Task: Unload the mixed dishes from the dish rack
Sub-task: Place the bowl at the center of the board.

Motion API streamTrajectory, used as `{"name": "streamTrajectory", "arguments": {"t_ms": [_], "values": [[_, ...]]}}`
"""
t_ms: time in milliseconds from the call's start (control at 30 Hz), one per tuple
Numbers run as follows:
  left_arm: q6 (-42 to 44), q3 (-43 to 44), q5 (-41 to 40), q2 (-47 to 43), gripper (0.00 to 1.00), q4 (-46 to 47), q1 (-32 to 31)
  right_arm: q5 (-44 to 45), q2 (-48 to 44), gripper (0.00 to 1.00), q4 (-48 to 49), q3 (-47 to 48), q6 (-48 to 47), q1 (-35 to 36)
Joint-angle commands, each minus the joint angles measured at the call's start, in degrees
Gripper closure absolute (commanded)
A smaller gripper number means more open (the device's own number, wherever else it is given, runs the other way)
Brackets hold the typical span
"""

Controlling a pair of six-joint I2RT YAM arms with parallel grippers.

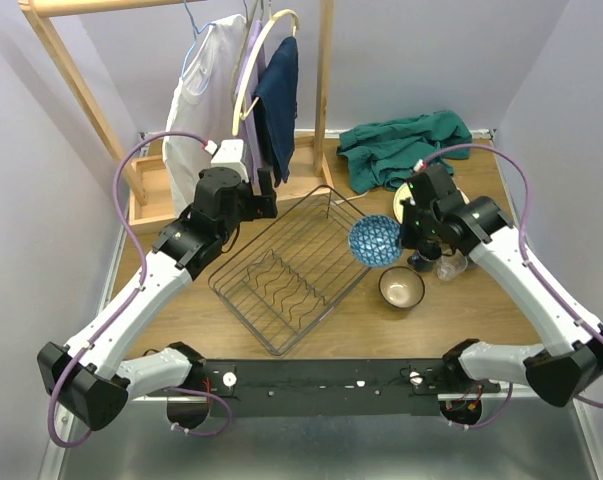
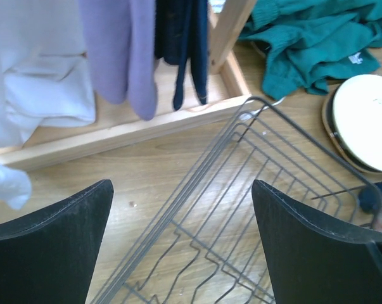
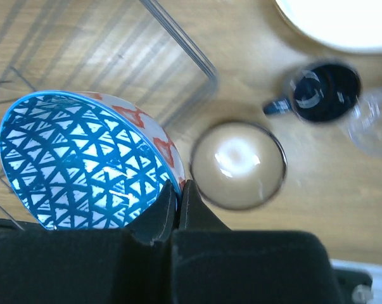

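Observation:
The black wire dish rack lies in the middle of the table with nothing in it. My right gripper is shut on the rim of the blue-and-white patterned bowl, which hangs tilted over the rack's right edge. Below it on the table stand a dark bowl with a cream inside, a dark cup and a clear glass. The cream plates lie stacked behind them. My left gripper hangs open above the rack's far left corner, holding nothing.
A wooden clothes rack with hanging garments stands at the back left, its base just beyond the dish rack. A green cloth is heaped at the back right, next to the plates.

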Motion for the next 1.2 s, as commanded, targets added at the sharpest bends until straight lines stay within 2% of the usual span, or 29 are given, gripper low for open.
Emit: {"name": "streamTrajectory", "arguments": {"t_ms": [0, 267, 733, 1000, 1167], "values": [[0.55, -2.5, 1.85, -1.65, 0.01, 0.48, 1.83, 3.65, -4.52, 0.99, -8.38, -3.49, 8.13, -0.64], [0.81, -3.12, 2.91, -1.56, 0.01, 1.01, 2.71, 5.77, -10.85, 0.99, -9.8, -13.05, 16.21, -0.99], [1.16, -4.52, 3.26, -3.67, 0.01, 0.05, 2.89, 7.88, -14.72, 0.99, 0.83, -26.68, 20.27, -2.75], [1.87, -4.96, 2.38, -5.25, 0.01, -1.27, 3.06, 7.7, -15.25, 0.99, 8.91, -32.05, 20.62, -4.42], [2.3, -4.7, 2.38, -5.69, 0.01, -1.71, 3.24, 7.53, -16.66, 0.99, 10.68, -35.13, 21.76, -5.91]]}}
